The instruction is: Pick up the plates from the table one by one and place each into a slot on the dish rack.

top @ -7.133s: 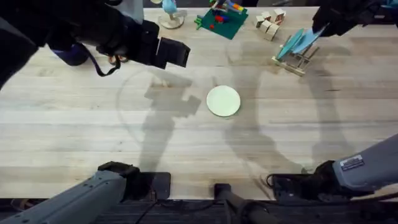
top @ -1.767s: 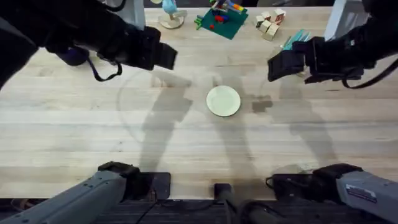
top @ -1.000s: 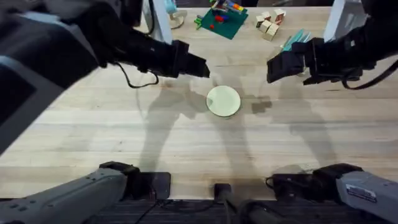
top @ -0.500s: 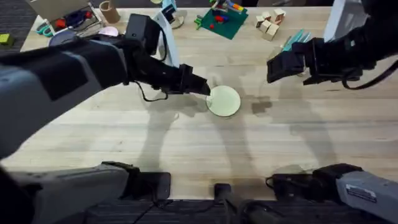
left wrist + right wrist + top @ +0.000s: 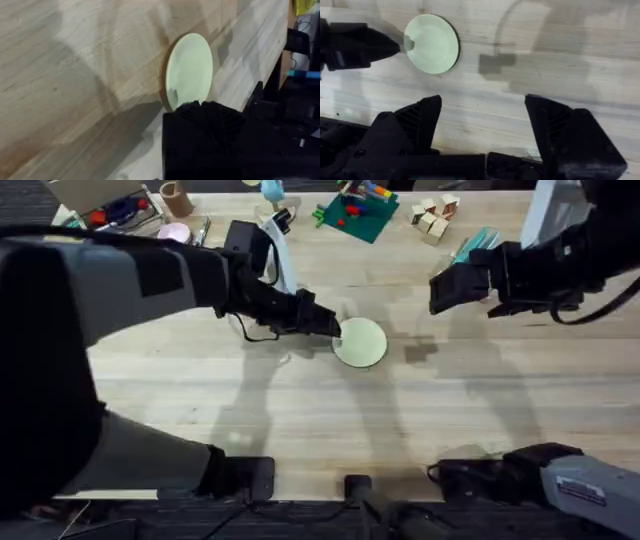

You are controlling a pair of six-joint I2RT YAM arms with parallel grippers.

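Note:
The pale cream plate (image 5: 362, 343) lies flat on the table (image 5: 300, 420) near its middle. My left gripper (image 5: 333, 330) has its tip at the plate's left rim. In the left wrist view the gripper (image 5: 210, 107) covers the near edge of the plate (image 5: 190, 67). The right wrist view shows the left gripper (image 5: 399, 46) meeting the plate (image 5: 432, 45) at its rim. My right gripper (image 5: 445, 288) hangs above the table to the plate's right, open and empty, with its fingers (image 5: 420, 120) wide apart. The light blue plate (image 5: 476, 242) leans at the back right. The right arm hides the dish rack beneath it.
Along the far edge stand a green baseplate with coloured bricks (image 5: 350, 210), a pile of wooden blocks (image 5: 432, 218), a small pink dish (image 5: 175, 230) and a cardboard box (image 5: 100, 195). Bare wood stretches in front of the cream plate.
My left arm has swung in from the far left and come down to the cream plate's left rim. The right arm has stayed where it was over the last second.

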